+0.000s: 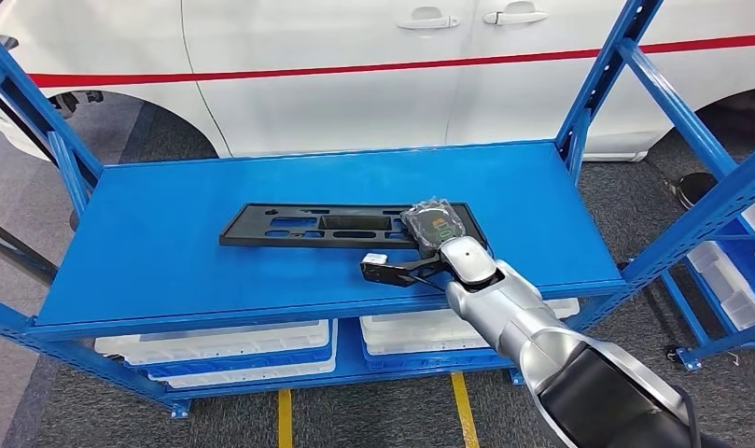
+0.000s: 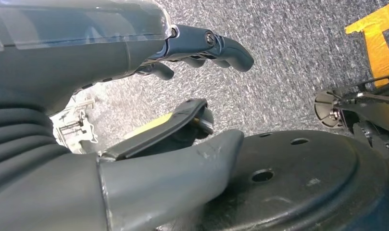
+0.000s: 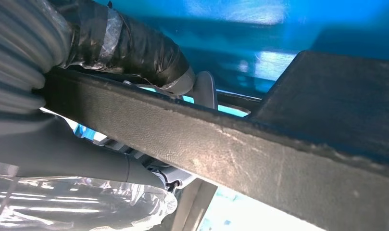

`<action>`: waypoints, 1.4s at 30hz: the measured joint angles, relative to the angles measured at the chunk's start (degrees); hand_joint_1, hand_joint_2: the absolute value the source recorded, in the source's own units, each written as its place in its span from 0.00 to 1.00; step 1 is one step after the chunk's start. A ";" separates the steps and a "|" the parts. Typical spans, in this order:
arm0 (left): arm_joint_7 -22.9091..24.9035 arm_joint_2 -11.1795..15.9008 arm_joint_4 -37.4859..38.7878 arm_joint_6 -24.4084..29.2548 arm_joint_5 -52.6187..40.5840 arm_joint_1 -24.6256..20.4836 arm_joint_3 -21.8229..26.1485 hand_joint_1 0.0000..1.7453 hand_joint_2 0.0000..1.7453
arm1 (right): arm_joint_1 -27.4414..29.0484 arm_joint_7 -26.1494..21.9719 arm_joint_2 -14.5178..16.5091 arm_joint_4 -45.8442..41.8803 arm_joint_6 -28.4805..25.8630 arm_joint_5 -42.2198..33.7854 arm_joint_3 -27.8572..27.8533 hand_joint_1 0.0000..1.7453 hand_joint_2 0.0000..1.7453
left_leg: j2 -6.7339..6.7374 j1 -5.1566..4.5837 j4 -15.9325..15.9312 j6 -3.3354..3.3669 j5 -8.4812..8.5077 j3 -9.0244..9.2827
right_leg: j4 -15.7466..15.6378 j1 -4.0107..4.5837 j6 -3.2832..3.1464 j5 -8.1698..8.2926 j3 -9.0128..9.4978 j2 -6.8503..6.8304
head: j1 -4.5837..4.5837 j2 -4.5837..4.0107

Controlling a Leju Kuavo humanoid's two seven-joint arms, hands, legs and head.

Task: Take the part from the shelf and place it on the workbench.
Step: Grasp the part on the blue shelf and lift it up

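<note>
Part (image 1: pixel 327 225) — a long black panel — is held tilted mid-frame on the blue shelf (image 1: pixel 168 252). Right hand (image 1: pixel 436 233) grips its right end; left hand (image 2: pixel 202 45) hangs with fingers apart, holding nothing. Lift level — the far end may sag.

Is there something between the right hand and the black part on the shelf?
Nothing visible. The right hand is already at the right end of the black part on the blue shelf, fingers around its edge.
</note>
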 joint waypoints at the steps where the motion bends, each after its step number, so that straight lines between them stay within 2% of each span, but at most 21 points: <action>1: 0.01 -0.03 0.00 -0.13 -0.32 0.00 0.06 0.00 1.00 | 0.17 0.01 -0.37 -0.01 -0.26 -0.07 -0.17 0.96 1.00 | -0.02 0.00 0.00 0.00 0.00 0.03 | -0.01 -0.01 0.00 0.00 0.03 -0.03 | -0.01 0.00; 8: 1.07 -0.04 0.00 0.26 -4.89 -0.01 -1.50 0.00 1.00 | 1.95 -2.62 -6.07 -0.55 -3.13 -1.21 -3.93 0.96 1.00 | -0.43 -0.03 0.01 0.05 -0.03 0.17 | -0.09 -0.03 0.16 -0.12 0.39 -0.43 | -0.01 -0.02; 14: 1.18 -0.02 0.00 0.50 -5.05 -0.09 -2.38 0.00 1.00 | 2.96 -2.29 -7.78 -0.57 -2.87 -1.18 -5.66 0.96 1.00 | -0.28 -0.06 0.03 0.07 -0.03 0.21 | -0.10 -0.05 0.20 -0.07 0.38 -0.28 | -0.01 -0.02; 19: 1.22 -0.02 0.00 1.39 -4.26 -0.09 -2.50 0.00 1.00 | 3.35 -3.41 -8.16 -1.30 -3.86 -0.32 -6.65 0.96 1.00 | -0.25 -0.04 0.03 0.06 -0.04 0.23 | -0.10 -0.03 0.20 -0.07 0.39 -0.23 | -0.01 -0.02; 23: 1.11 -0.04 0.00 2.31 -2.91 -0.03 -2.19 0.00 1.00 | 4.48 -6.06 -8.17 -3.59 -7.69 1.65 -7.82 0.96 1.00 | -0.26 -0.05 0.04 0.06 -0.04 0.16 | -0.08 -0.03 0.21 -0.06 0.40 -0.23 | 0.00 -0.02; 27: 0.72 -0.04 0.00 3.14 -0.67 0.17 -0.64 0.00 1.00 | 6.30 -6.79 -6.96 -9.27 -12.70 6.37 -8.01 0.96 1.00 | -0.21 -0.07 0.08 0.03 -0.08 0.04 | -0.08 -0.04 0.26 -0.02 0.28 -0.11 | 0.00 -0.02; 31: 1.00 -0.04 0.00 3.32 -0.70 0.15 0.40 0.00 1.00 | 8.34 -4.96 -5.38 -17.51 -13.99 9.69 -7.99 0.96 1.00 | -0.24 -0.11 0.19 0.11 -0.18 -0.05 | -0.10 -0.23 0.35 -0.09 0.21 -0.18 | -0.01 -0.01; 35: 1.25 -0.04 0.00 3.60 -1.36 0.20 0.46 0.00 1.00 | 9.96 -4.19 -5.06 -23.13 -15.44 11.19 -8.10 0.96 1.00 | -0.39 -0.22 0.41 0.45 -0.42 -0.19 | -0.12 -0.41 0.63 -0.27 0.28 -0.36 | -0.01 -0.02; 38: 1.23 -0.05 0.00 3.60 -1.79 0.25 0.45 0.00 1.00 | 10.57 -4.23 -5.17 -24.99 -15.71 11.80 -8.40 0.96 1.00 | -0.27 -0.25 0.19 1.00 -0.21 -0.12 | -0.05 -0.52 1.07 -0.28 0.29 -0.25 | -0.01 -0.02; 40: 1.20 -0.09 0.00 3.58 -2.07 0.19 0.44 0.00 1.00 | 10.84 -4.31 -5.27 -25.49 -15.77 12.34 -8.67 0.96 1.00 | 0.00 -0.05 -0.37 1.54 0.22 0.02 | 1.98 -0.51 1.25 -2.13 -0.46 -0.15 | 0.01 -0.02; 42: 1.20 -0.15 0.00 3.59 -2.29 0.12 0.44 0.00 1.00 | 11.19 -4.38 -5.39 -25.62 -16.04 12.72 -8.85 0.96 1.00 | 0.17 -0.04 -0.56 1.88 0.48 -0.10 | 8.30 -0.52 1.32 -6.20 -3.03 -0.13 | 0.02 -0.02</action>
